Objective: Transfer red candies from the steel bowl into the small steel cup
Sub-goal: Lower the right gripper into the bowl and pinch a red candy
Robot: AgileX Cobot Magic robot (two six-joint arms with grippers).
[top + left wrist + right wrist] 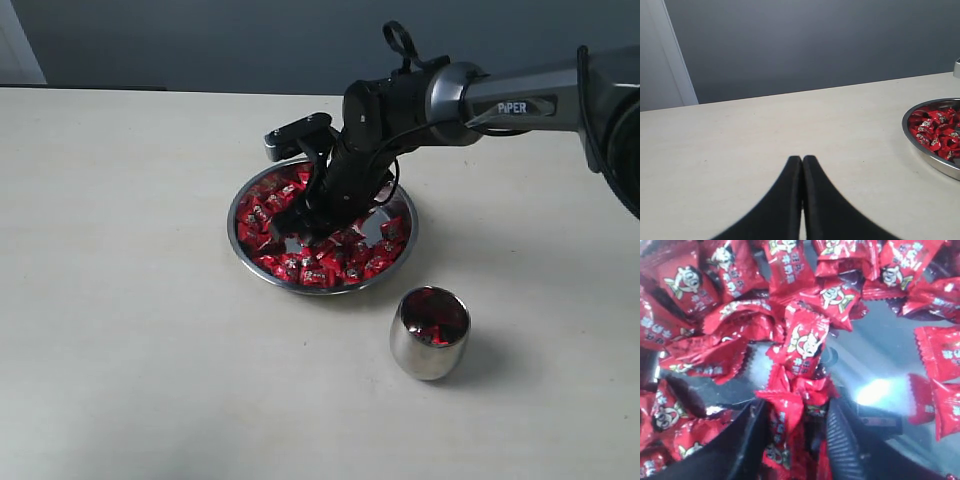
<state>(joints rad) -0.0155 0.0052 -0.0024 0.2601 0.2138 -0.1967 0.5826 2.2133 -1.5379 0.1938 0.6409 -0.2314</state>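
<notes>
The steel bowl (232,226) sits mid-table, holding many red candies (320,268). My right gripper (325,222) reaches down into the middle of the pile. In the right wrist view its black fingers (840,425) close on a bunch of red candies (790,420), with more candies (802,347) and bare bowl bottom (875,355) beyond. The small steel cup (428,350) stands upright in front and to the right of the bowl, with red candies (433,318) inside. My left gripper (802,159) is shut and empty above bare table, with the bowl's rim (922,152) off to one side.
The right arm (500,100) stretches in from the right edge, over the table behind the bowl. A grey wall (815,45) runs behind the table's far edge. Pale tabletop (130,300) surrounds the bowl and cup.
</notes>
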